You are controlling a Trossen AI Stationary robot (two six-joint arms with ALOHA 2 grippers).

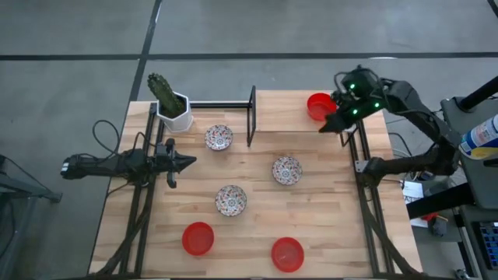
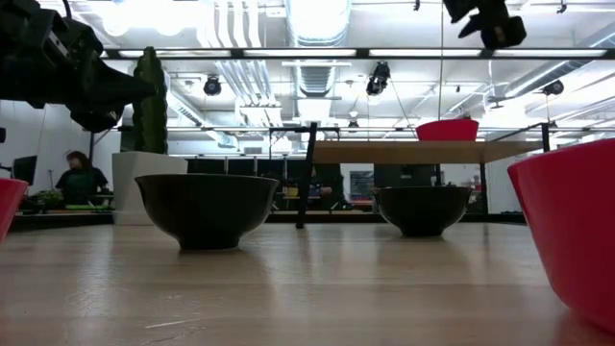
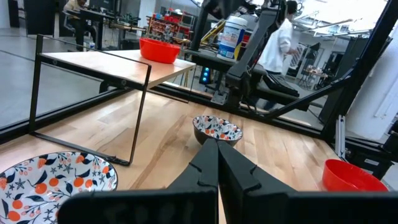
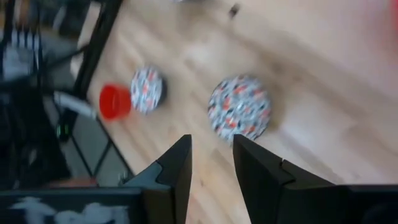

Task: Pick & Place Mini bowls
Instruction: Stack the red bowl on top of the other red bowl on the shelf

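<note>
Two red bowls (image 1: 198, 238) sit lowest in frame — right pincer (image 1: 327, 124), fingers parted and empty, hovers upper right beside another red bowl (image 1: 317, 106); left pincer (image 1: 189, 162) closed, mid-left.

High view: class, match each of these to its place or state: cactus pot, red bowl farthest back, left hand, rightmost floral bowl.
Things:
1. cactus pot
2. red bowl farthest back
3. left hand
4. rightmost floral bowl

Places or states:
A. on the raised shelf
B. shut, over the table's left side
C. on the tabletop, in front of the shelf
D. back left corner

Pairs: 1-D, 2-A, 3-B, 4-C
</note>
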